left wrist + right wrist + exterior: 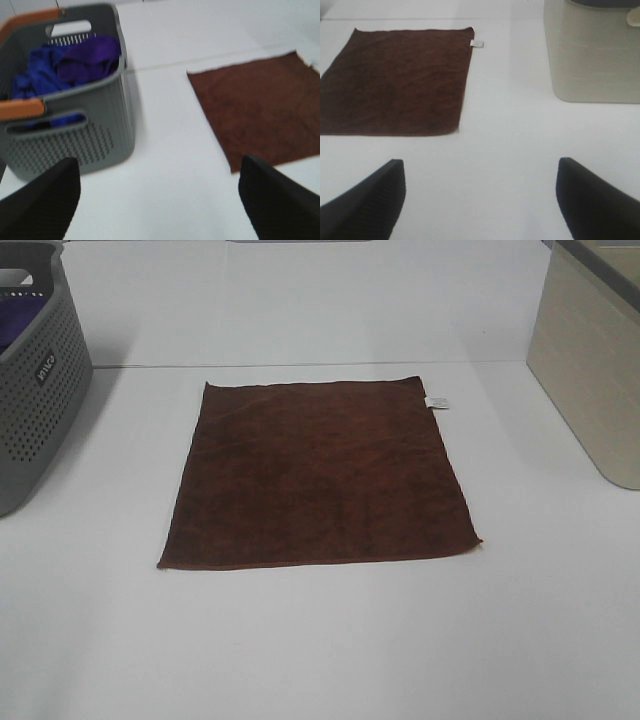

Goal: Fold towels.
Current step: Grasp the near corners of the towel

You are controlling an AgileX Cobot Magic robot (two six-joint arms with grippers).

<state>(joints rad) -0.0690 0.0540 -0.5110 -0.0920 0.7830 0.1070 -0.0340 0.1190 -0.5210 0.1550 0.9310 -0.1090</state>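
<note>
Towel [318, 475], brown, fuzzy, nearly square, lies flat, tag [437, 402] at far right; left gripper [159, 197] and right gripper [480, 195] spread wide, empty.

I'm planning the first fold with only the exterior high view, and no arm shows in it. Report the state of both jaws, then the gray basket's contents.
Observer: The left wrist view shows the left jaws wide open and empty, between the gray basket and the brown towel.
Operator: Now the right.
Observer: The right jaws are also wide open and empty, with the beige bin ahead.
Operator: Basket contents.
Observer: A blue cloth lies heaped beside the purple cloth.
</note>
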